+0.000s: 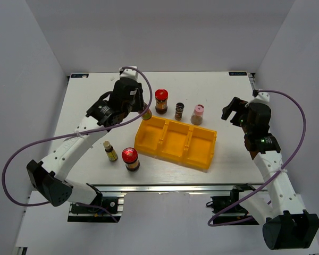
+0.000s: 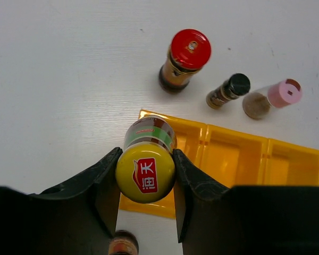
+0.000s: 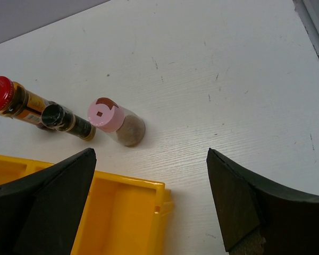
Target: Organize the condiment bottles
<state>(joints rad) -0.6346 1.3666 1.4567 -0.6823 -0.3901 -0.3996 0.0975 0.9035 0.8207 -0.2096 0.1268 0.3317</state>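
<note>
My left pincer (image 2: 147,155) clamped on slim yellow-capped sauce bottle (image 2: 145,172), held above left end of yellow three-compartment plastic tray (image 2: 239,159). Beyond fingertips, standing on white table (image 2: 53,79): red-lidded dark jar (image 2: 186,56), black-capped spice jar (image 2: 229,90), pink-lidded shaker (image 2: 274,98). Back toward my base: second yellow-capped bottle (image 1: 110,151), second red-lidded jar (image 1: 130,158). My right pincer (image 3: 150,154) spread wide, holding nothing, past tray's right end; shaker ahead-left.

Left claw (image 2: 146,171) clamped; right claw (image 3: 150,154) spread wide, apparently hovering.
</note>
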